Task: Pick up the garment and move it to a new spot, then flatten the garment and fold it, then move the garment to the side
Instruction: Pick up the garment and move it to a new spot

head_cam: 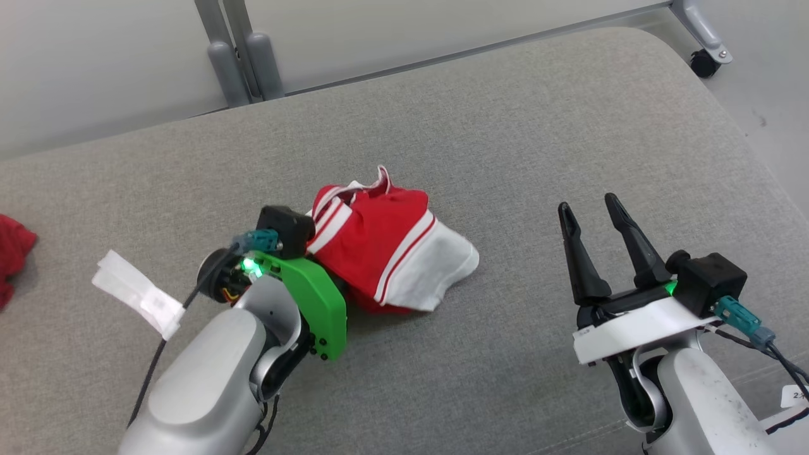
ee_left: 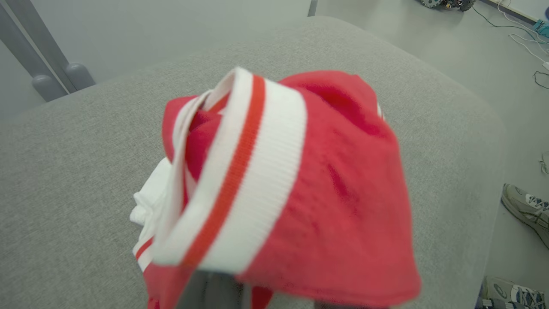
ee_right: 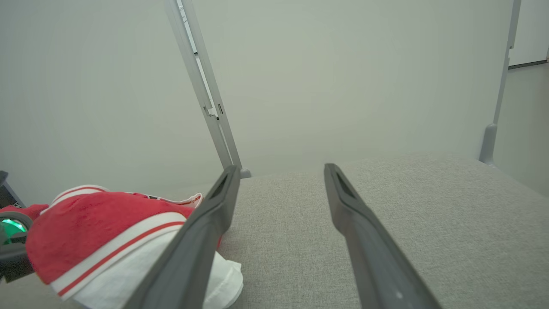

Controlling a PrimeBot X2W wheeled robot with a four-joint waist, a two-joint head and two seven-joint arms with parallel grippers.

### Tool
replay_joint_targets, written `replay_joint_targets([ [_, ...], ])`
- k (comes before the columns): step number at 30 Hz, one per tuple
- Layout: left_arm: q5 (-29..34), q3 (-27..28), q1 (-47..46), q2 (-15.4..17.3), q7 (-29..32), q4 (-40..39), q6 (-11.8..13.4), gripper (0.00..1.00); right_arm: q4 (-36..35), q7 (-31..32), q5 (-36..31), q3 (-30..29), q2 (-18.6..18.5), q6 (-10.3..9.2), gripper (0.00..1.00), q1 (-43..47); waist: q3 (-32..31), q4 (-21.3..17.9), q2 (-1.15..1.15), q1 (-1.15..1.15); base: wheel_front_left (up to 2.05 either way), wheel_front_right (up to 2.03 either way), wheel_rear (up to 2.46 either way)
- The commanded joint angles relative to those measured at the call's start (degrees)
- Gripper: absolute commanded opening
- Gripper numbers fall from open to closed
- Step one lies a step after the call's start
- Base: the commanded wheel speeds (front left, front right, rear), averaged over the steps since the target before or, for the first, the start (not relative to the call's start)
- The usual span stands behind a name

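Nearest, the left gripper (head_cam: 297, 268) is pushed in under the near-left edge of the garment (head_cam: 385, 253). Its fingers are buried in cloth, about a third open, and I cannot tell whether they pinch anything. In the left wrist view the white-and-red ribbed band (ee_left: 240, 171) drapes right over them. The right gripper (head_cam: 588, 205) hovers well apart to the right, spread wide and empty. The garment, red knit with white panels and striped trim, is bunched up over the middle of the grey cushioned surface (head_cam: 537, 126). It looks light, soft and limp: it will likely sag and trail from any single hold, and is unlikely to be hurt by the fingers. The ribbed band, thicker and firmer, seems the best place to pinch, with a second hold along the same hem to spread it. Farther off, at the left edge, lies another red cloth (head_cam: 12, 253), and beyond the surface stand grey frame legs (head_cam: 246, 69).
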Motion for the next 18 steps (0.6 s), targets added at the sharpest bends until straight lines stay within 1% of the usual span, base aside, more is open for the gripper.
replay_joint_targets([
  [1,1.10,-0.66,0.24,0.04,-1.93,2.69,-0.30,1.00,0.23,-0.16,0.19,0.47,-0.07,0.00,1.00,-0.21,0.67,-0.40,0.00,0.00,0.00,0.00,0.00],
  [4,1.69,-2.29,-0.68,-2.00,-6.89,8.49,-0.32,1.00,0.57,-0.16,0.32,1.13,-0.65,-0.01,1.00,-0.17,0.33,0.75,0.00,0.00,0.00,0.00,0.00],
  [6,1.81,-3.08,-1.35,-2.45,-9.04,10.46,-0.33,1.00,0.86,-0.16,0.38,1.29,-0.92,-0.01,1.00,0.40,-0.18,1.98,0.00,0.00,0.00,0.00,0.00],
  [8,1.34,-3.78,-1.65,-2.04,-10.34,11.45,-0.34,1.00,1.10,-0.16,0.45,1.74,-1.16,0.00,1.00,0.66,-0.74,2.91,0.00,0.00,0.00,0.00,0.00],
  [11,0.83,-4.45,-1.70,-0.40,-12.33,11.12,-0.30,1.00,1.05,-0.16,0.79,1.87,-1.64,-0.01,1.00,1.07,-1.98,4.60,0.00,0.00,0.00,0.00,0.00],
  [14,0.73,-3.82,-0.59,1.62,-13.72,9.32,-0.17,1.00,1.05,-0.16,0.91,1.53,-2.12,-0.01,1.00,1.87,-2.92,6.16,0.00,0.00,0.00,0.00,0.00],
  [16,0.38,-2.69,0.27,3.40,-14.76,7.28,0.69,1.00,0.87,-0.16,0.84,1.07,-2.36,-0.01,1.00,2.19,-3.35,7.12,0.00,0.00,0.00,0.00,0.00],
  [18,0.18,-1.39,1.45,5.31,-15.85,4.72,2.11,1.00,0.47,-0.16,0.72,0.63,-2.58,0.00,1.00,2.62,-3.63,7.97,0.00,0.00,0.00,0.00,0.00],
])
